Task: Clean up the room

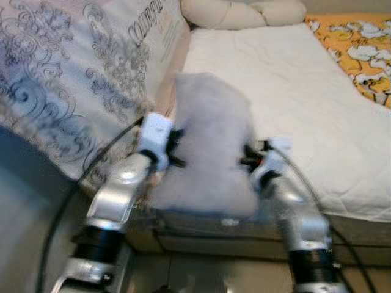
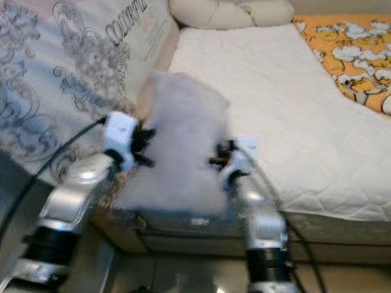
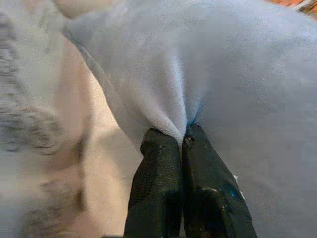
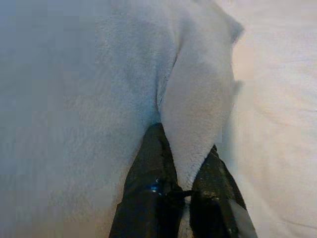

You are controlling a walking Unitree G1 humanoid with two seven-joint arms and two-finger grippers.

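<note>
Pillow is held mid-frame over the bed (image 1: 293,104); your left gripper (image 3: 184,141) and right gripper (image 4: 185,163) each have jaws pinching its edges.

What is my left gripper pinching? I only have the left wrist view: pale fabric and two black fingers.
Observer: A pale grey fleece pillow, held up in front of a bed; the left gripper is shut on a fold at the pillow's left edge.
Operator: Is the right arm on it too?
Observer: Yes. The right gripper is shut on a fold at the opposite edge, so the pillow is held between both arms.
Operator: What is behind the pillow?
Observer: A white quilted mattress, with cream pillows at its far end and an orange patterned cover along its right side.
</note>
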